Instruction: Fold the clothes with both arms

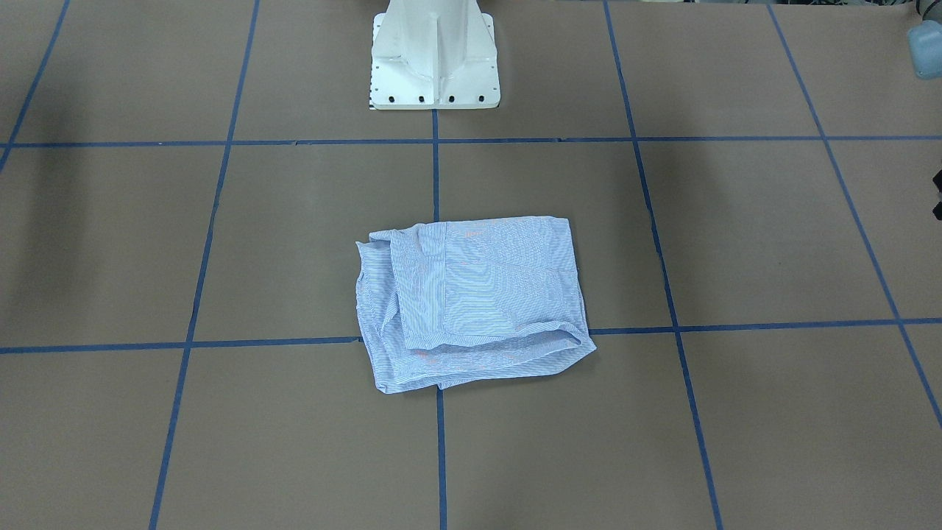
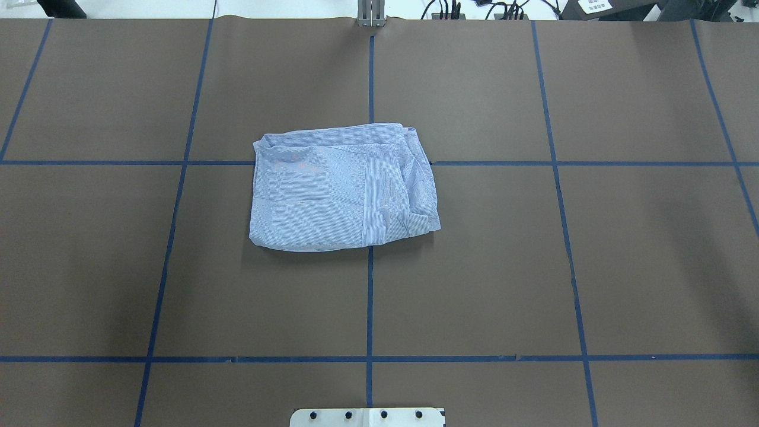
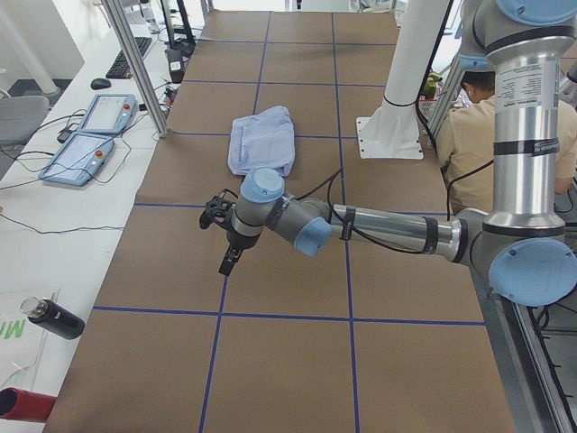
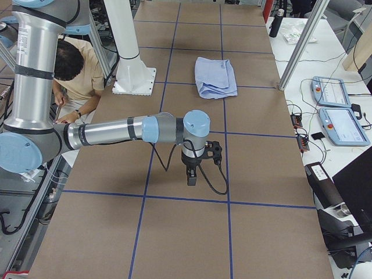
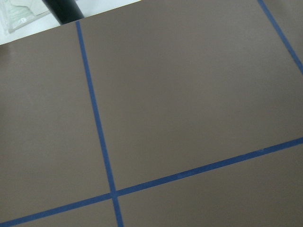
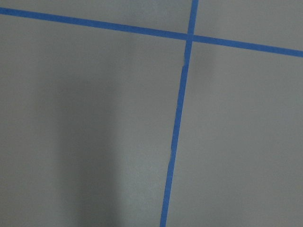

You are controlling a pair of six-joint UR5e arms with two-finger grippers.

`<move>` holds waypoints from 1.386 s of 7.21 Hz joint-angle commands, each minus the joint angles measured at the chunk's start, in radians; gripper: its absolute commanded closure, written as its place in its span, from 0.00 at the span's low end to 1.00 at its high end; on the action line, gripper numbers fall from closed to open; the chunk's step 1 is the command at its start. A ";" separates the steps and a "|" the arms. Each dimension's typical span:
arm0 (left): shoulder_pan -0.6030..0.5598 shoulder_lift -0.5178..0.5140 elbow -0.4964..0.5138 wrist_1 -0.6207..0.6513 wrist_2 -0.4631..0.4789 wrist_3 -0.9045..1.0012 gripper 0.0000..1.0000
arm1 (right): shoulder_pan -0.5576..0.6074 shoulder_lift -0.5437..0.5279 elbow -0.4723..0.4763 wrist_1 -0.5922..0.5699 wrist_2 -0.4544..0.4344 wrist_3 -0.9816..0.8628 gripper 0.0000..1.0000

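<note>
The folded shirt is found at the middle of the tabletop, its long axis laid across, slightly toward the left arm, well apart from both it and the right arm, and of their fingers, the left arm's are spread, while it cannot be told whether the right arm's are spread or pressed together.

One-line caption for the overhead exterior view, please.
Folded blue-and-white striped shirt lying flat on the brown table, covering a crossing of the blue tape grid.

The striped light-blue shirt lies folded, a rumpled rectangle on the desk. The left arm and right arm hang well clear.
</note>
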 commanded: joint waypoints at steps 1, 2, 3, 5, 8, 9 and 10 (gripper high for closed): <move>-0.120 0.057 0.118 0.032 -0.250 0.097 0.00 | 0.002 -0.002 -0.027 0.000 0.001 0.003 0.00; -0.122 0.069 0.132 0.030 -0.253 0.099 0.00 | 0.002 0.007 -0.056 0.000 0.003 0.001 0.00; -0.122 0.072 0.135 0.032 -0.251 0.094 0.00 | 0.002 0.027 -0.082 0.002 0.001 0.001 0.00; -0.121 0.072 0.131 0.082 -0.231 0.079 0.00 | 0.002 0.030 -0.084 0.002 0.003 0.000 0.00; -0.121 0.066 0.122 0.176 -0.161 0.085 0.00 | 0.002 0.030 -0.086 0.002 0.004 0.000 0.00; -0.122 0.071 0.119 0.193 -0.162 0.091 0.00 | 0.002 0.030 -0.084 0.002 0.004 0.000 0.00; -0.121 0.066 0.105 0.216 -0.162 0.089 0.00 | 0.002 0.030 -0.086 0.002 0.003 0.000 0.00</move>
